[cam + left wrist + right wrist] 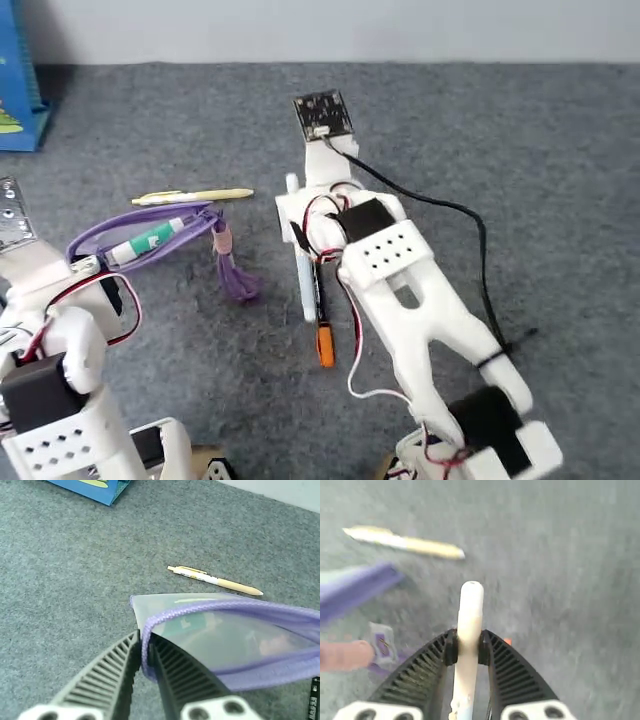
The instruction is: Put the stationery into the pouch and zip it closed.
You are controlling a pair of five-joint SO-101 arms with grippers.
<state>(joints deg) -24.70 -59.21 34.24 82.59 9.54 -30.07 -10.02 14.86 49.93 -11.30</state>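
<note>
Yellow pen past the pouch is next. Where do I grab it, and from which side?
Grip the yellow pen at mid-barrel, coming straight down with the jaws across its length. It lies flat on the carpet, apart from the pouch, so both long sides look free; a grip near an end would likely let it swing. The right gripper holds a white pen.

Clear pouch (100, 238) with purple zip trim, mouth gaping open, one end pinched in the left gripper (144, 644). There's a green-and-white marker (150, 240) inside, and the purple strap (238, 278) is trailing on the grey carpet (520, 150). A yellow pen (195, 197) lies flat just beyond the pouch. The white pen (469, 620) is clamped in the right gripper (467, 642), and a black pen with an orange end (322, 320) lies alongside it.
</note>
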